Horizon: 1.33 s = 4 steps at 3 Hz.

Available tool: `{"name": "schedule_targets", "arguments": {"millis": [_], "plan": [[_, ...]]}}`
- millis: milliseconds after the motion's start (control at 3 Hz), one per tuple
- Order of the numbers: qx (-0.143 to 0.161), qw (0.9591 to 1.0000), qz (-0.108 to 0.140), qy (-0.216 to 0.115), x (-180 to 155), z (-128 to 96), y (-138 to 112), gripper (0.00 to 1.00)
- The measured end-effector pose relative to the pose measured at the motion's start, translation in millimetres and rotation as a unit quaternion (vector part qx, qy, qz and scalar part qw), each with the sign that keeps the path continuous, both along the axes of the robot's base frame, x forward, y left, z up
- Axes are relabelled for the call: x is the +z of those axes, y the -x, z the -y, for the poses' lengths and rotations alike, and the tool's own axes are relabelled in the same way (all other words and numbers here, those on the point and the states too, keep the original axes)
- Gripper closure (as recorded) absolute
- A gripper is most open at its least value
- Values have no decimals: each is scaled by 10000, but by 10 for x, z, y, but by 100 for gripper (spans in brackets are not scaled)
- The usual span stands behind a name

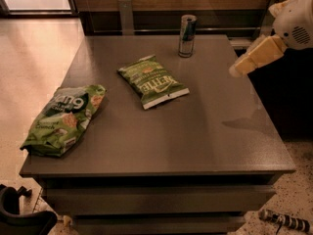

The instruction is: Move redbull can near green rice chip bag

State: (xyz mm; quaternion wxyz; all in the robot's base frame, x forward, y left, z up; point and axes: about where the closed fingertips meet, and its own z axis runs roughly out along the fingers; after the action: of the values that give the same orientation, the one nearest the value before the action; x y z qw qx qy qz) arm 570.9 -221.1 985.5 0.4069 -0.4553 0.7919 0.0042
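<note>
The redbull can stands upright near the far edge of the dark table. The green rice chip bag, bright green and puffy, lies at the table's front left corner. My gripper hangs above the table's right edge, to the right of the can and well apart from it, at the end of the white and cream arm that comes in from the upper right.
A smaller olive-green bag lettered "KETTLE" lies in the table's middle, between the can and the rice chip bag. A wooden wall with metal posts runs behind the table. Pale floor lies to the left.
</note>
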Motion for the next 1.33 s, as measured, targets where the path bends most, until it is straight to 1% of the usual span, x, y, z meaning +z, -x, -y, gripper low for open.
{"name": "schedule_targets", "arguments": {"millis": [333,667,1000,1333], "plan": [[-188,9947,574,-833,56,-66,-515,0],[-336,9779,1059,-1771,43,-261,-927,0],[-396,9619,1299,-2374,0,-470,-1137,0],[-393,9616,1312,-2378,13,-483,-1141,0]]}}
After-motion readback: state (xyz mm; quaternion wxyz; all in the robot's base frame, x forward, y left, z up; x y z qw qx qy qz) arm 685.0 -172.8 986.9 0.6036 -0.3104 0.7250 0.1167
